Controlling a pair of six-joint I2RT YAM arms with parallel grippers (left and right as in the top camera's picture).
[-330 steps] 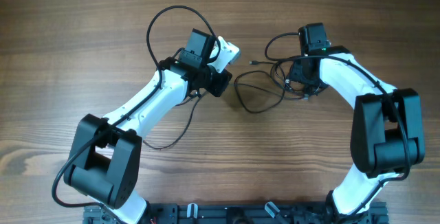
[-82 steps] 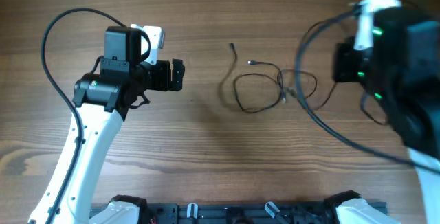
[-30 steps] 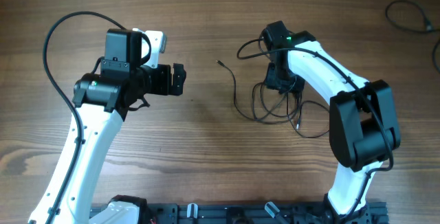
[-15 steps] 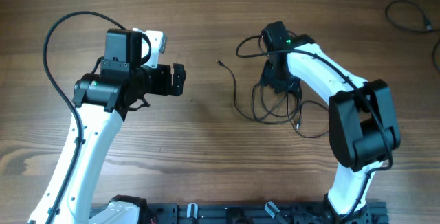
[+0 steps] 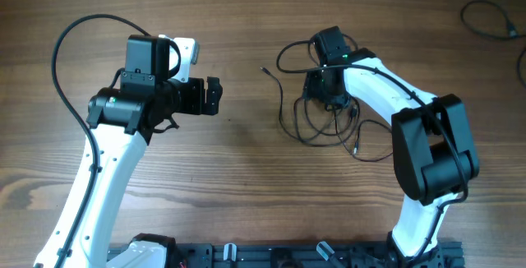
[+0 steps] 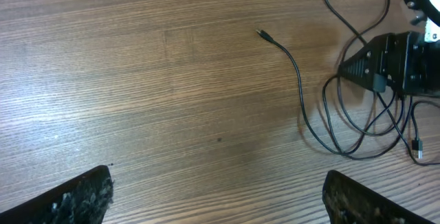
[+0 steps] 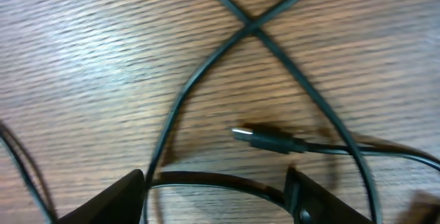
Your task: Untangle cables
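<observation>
Cables point(image 5: 285, 120) are seen as a loose tangle of thin dark loops on the table point(image 5: 246, 186), right of centre and under the right arm. One strand is led out of the tangle toward the left and far side, and it is ended by a small plug point(image 5: 264, 71) that lies free on the wood. In the left wrist view the same strand point(image 6: 300, 107) is shown curving from that plug point(image 6: 262, 33) into overlapping loops.

The right pincer point(image 5: 322, 97) is lowered over the far part of the tangle. In the right wrist view its fingers point(image 7: 113, 200) are spread apart and nothing is pinched. A curved strand point(image 7: 206, 179) is laid on the table across the gap between them, and a second plug point(image 7: 265, 140) is seen just ahead of that gap. Farther ahead, two strands are crossed over one another. Whether the fingertips touch the wood cannot be told.

The left pincer point(image 5: 212, 95) is held well apart from the tangle, on the left of the table, and is pointed toward it. It is released wide, and only bare wood is seen between its fingers point(image 6: 82, 193).

A lone cable point(image 5: 496, 9) is laid well apart from the rest, at the far right corner of the table.
</observation>
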